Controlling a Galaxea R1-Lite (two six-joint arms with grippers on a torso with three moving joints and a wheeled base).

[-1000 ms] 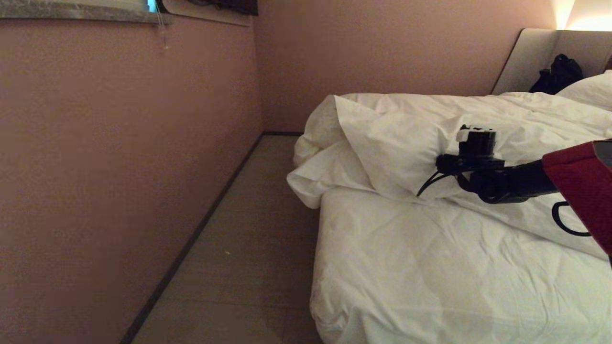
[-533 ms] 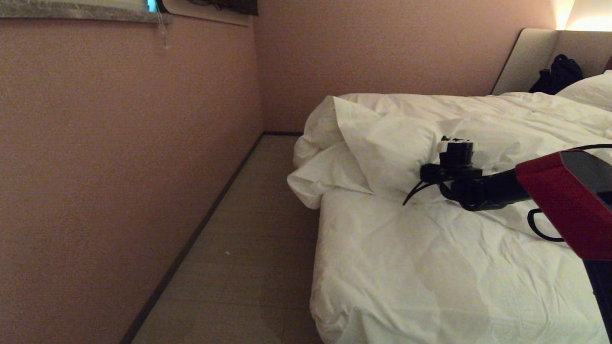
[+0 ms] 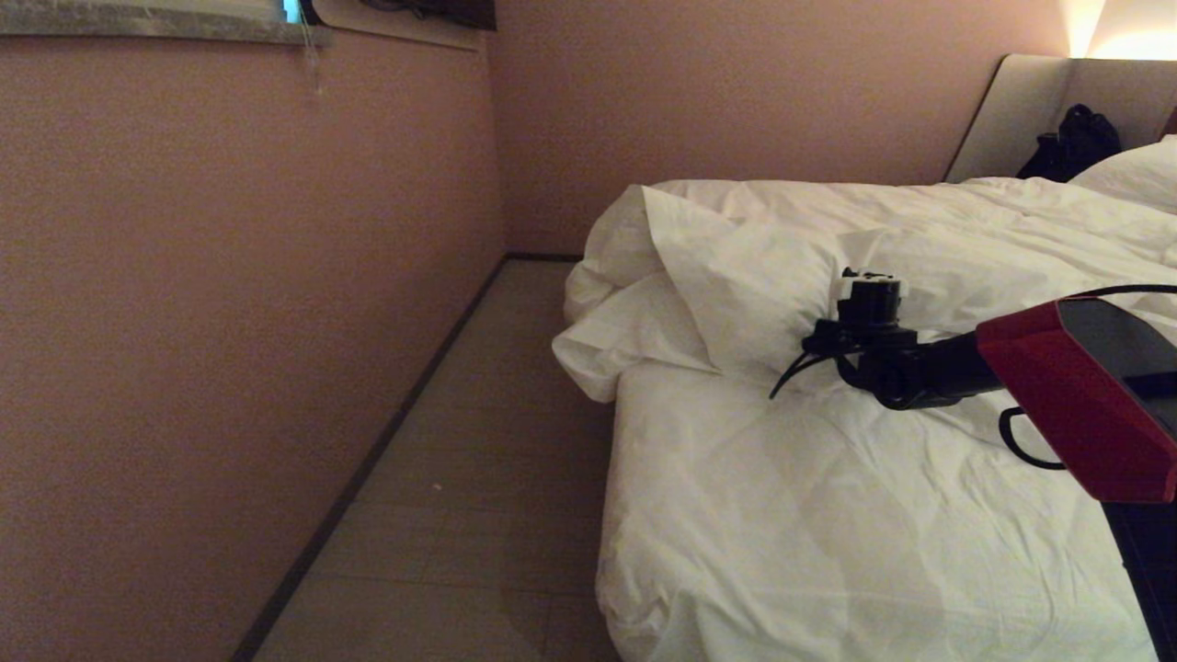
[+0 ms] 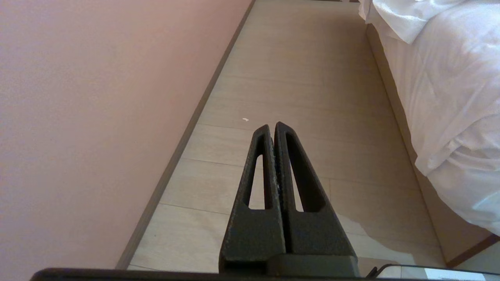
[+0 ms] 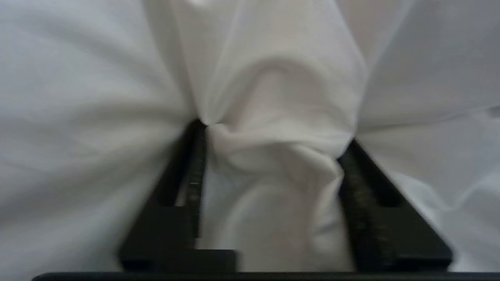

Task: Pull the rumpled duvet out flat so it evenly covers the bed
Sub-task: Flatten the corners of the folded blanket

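Note:
The duvet (image 3: 782,267) lies rumpled and folded back across the upper half of the bed (image 3: 828,515), leaving the white sheet bare below it. Its corner hangs bunched over the bed's left side. My right arm (image 3: 929,372) reaches over the mattress to the duvet's folded lower edge. In the right wrist view, the right gripper (image 5: 273,134) has a thick bunch of duvet cloth (image 5: 273,78) gathered between its fingers, pressed by both. The left gripper (image 4: 272,125) hangs shut and empty over the floor beside the bed.
A pink wall (image 3: 230,322) runs along the left, with a narrow strip of floor (image 3: 478,441) between it and the bed. At the far right are a padded headboard (image 3: 1030,110), a black bag (image 3: 1071,142) and a pillow (image 3: 1136,170).
My right arm has moved left and down, bringing its wrist onto the duvet's folded lower edge. The duvet itself lies much as before.

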